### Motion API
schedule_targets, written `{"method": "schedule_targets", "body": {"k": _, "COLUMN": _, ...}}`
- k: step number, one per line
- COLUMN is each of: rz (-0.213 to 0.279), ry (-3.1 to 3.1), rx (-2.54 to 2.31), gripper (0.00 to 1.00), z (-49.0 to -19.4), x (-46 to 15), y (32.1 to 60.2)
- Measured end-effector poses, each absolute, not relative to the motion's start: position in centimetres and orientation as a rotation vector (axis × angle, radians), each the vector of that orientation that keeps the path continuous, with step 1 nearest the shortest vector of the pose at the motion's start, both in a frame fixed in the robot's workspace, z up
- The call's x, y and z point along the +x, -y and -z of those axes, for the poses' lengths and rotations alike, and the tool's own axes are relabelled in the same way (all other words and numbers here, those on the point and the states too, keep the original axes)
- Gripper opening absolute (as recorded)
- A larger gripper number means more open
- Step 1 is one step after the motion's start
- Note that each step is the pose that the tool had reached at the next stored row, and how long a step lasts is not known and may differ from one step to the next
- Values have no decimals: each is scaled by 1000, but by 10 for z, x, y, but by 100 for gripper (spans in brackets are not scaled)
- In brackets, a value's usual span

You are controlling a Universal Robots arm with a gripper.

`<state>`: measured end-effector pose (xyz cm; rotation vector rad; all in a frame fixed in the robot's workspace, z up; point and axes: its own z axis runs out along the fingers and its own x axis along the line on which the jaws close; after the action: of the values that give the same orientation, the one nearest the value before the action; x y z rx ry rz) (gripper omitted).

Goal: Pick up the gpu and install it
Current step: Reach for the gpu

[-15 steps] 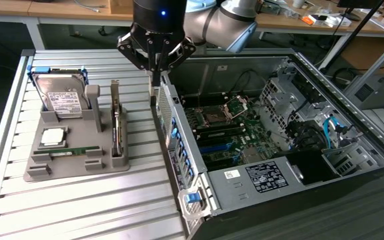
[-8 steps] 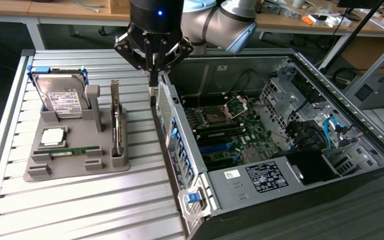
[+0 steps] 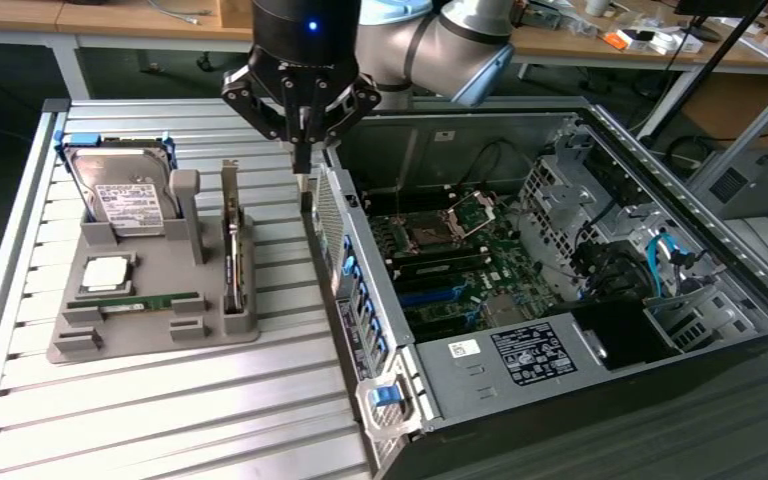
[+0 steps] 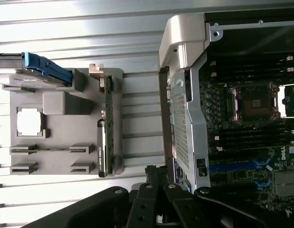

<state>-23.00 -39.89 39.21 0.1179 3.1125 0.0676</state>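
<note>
The gpu (image 3: 232,245) stands on edge in a slot of the grey holder (image 3: 144,345), a thin dark card with its metal bracket at the top. In the wrist view the gpu (image 4: 107,109) appears edge-on along the holder's (image 4: 56,114) side. My gripper (image 3: 303,185) hangs shut with nothing in it. It is over the gap between the holder and the wall of the open computer case (image 3: 357,270), to the exterior view's right of the card and apart from it. The black fingers (image 4: 154,172) sit close to the case's rim.
The holder also carries a hard drive (image 3: 120,195) upright at the back, a square processor (image 3: 104,272) and a green memory stick (image 3: 144,300). Inside the case lies the motherboard (image 3: 451,260) with blue slots. Everything rests on a slatted metal table (image 3: 157,420).
</note>
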Motion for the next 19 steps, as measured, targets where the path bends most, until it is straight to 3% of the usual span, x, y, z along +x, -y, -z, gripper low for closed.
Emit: {"method": "schedule_targets", "body": {"k": 19, "rz": -68, "ry": -3113, "rx": 118, "gripper": 11, "z": -392, "x": -243, "y": 399}}
